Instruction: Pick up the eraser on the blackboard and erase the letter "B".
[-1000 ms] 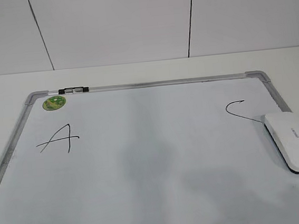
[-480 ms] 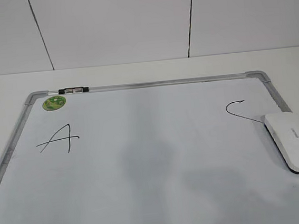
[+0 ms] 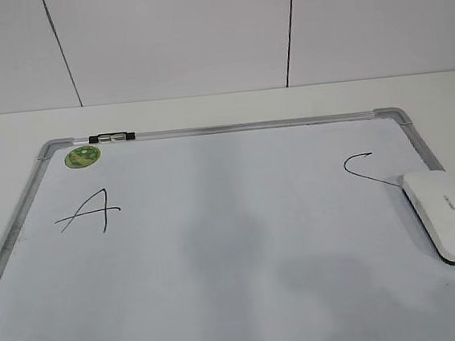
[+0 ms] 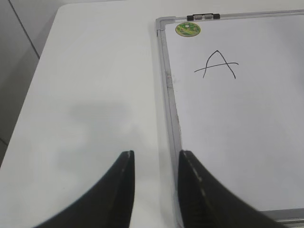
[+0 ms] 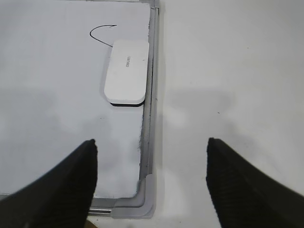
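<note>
White eraser (image 3: 447,215) lies on the blackboard (image 3: 223,128) beside C; no B visible, so erasing looks done; left gripper (image 4: 155,164) narrowly apart, right gripper (image 5: 152,156) wide apart, both empty

The eraser (image 3: 446,215), a white rounded block with a black felt base and small grey print, lies flat at the right edge of the board (image 3: 240,298), covering the tail of the "C". Board's white with a silver frame, lying flat, and no "B" shows anywhere on it.
</note>
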Robot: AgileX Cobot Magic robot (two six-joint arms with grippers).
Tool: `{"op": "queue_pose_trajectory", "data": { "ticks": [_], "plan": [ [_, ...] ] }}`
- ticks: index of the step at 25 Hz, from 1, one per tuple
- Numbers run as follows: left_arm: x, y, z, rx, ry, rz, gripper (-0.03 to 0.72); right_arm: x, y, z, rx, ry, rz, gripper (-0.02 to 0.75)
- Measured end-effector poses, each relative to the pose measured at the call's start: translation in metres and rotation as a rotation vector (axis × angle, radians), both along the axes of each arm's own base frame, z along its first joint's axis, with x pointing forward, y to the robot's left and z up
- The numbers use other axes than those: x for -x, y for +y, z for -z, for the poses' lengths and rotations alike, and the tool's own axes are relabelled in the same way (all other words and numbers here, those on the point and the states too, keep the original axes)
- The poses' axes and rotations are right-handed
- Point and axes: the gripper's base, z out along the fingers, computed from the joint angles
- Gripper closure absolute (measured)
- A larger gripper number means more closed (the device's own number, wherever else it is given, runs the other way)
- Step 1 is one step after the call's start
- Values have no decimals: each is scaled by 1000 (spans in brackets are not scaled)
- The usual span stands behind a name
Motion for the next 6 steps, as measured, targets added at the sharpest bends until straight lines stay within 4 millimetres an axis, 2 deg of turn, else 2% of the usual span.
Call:
{"op": "queue_pose_trajectory", "data": {
  "ticks": [6],
  "plan": [
    [0, 0, 0, 1, 0, 1, 452, 0, 0, 0, 0, -2, 2, 186]
  ]
}}
